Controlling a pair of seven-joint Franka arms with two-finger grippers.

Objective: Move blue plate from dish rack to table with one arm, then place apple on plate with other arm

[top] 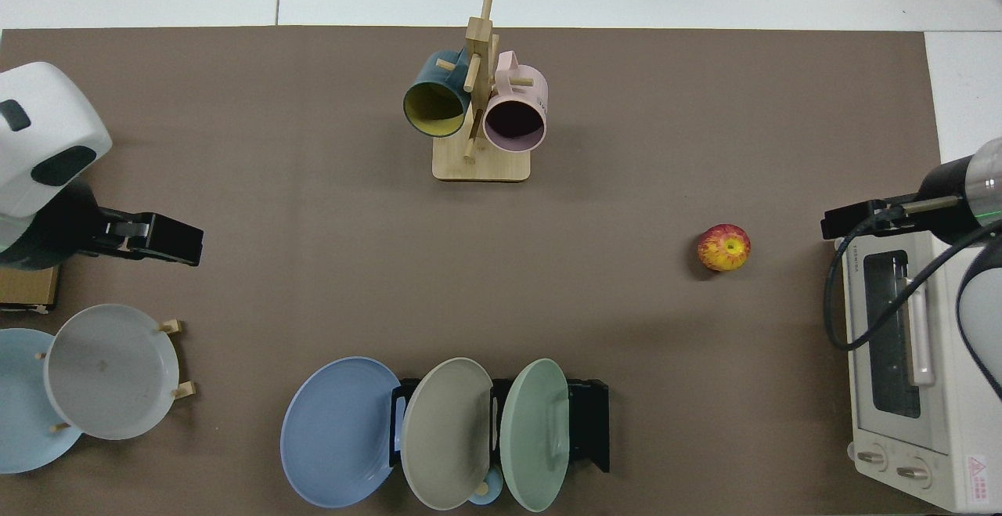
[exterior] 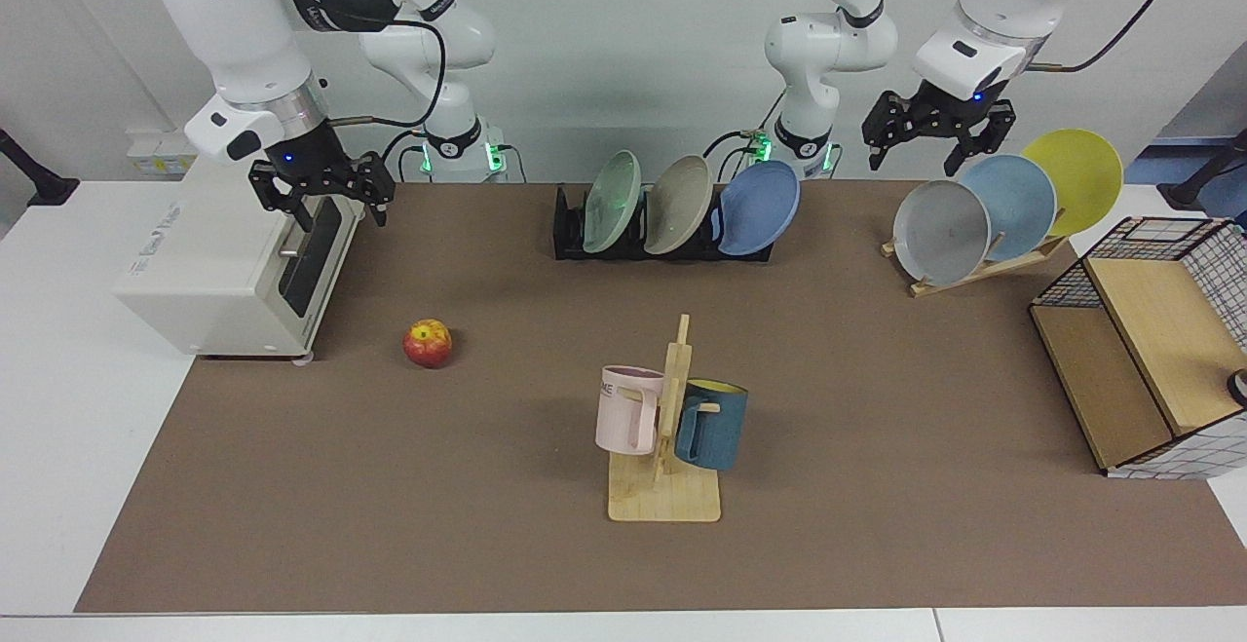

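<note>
The blue plate (exterior: 760, 208) (top: 337, 430) stands tilted at one end of the black dish rack (exterior: 570, 233) (top: 591, 422), beside a beige and a green plate. The red-and-yellow apple (exterior: 428, 343) (top: 724, 247) lies on the brown table (exterior: 877, 408). My left gripper (exterior: 935, 150) (top: 156, 238) hangs open and holds nothing, above the wooden rack's plates and well to the side of the blue plate. My right gripper (exterior: 336, 208) (top: 853, 222) hangs open over the toaster oven's front, behind the apple and apart from it.
A white toaster oven (exterior: 234, 272) stands near the apple. A wooden mug tree (exterior: 667, 428) with a pink and a dark blue mug stands mid-table. A slanted wooden rack (exterior: 974, 267) holds grey, sky-blue and yellow plates. A wire-and-wood shelf (exterior: 1140, 359) stands beyond it.
</note>
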